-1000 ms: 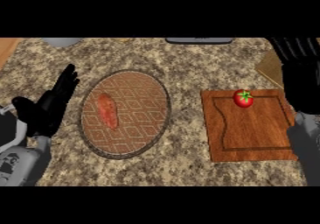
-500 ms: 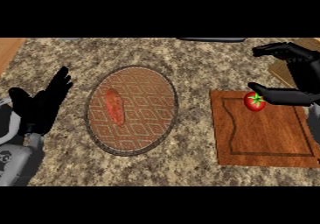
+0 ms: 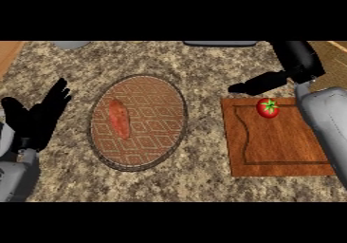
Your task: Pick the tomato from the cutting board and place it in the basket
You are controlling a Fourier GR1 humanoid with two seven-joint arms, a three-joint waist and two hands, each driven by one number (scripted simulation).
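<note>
Tomato (image 3: 268, 108) sits at the cutting board's (image 3: 274, 147) far edge, just nearer than the right robot hand (image 3: 264, 83), whose fingers are extended and hold nothing.

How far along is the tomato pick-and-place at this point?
Nothing is completed: the tomato sits on the cutting board, near its far edge. In hand: the right hand is above the board's far edge, fingers extended, just beyond the tomato and not holding it. Left: grasp, lift, and carry it to the basket, which holds a reddish elongated item. The left hand rests open at the left.
</note>
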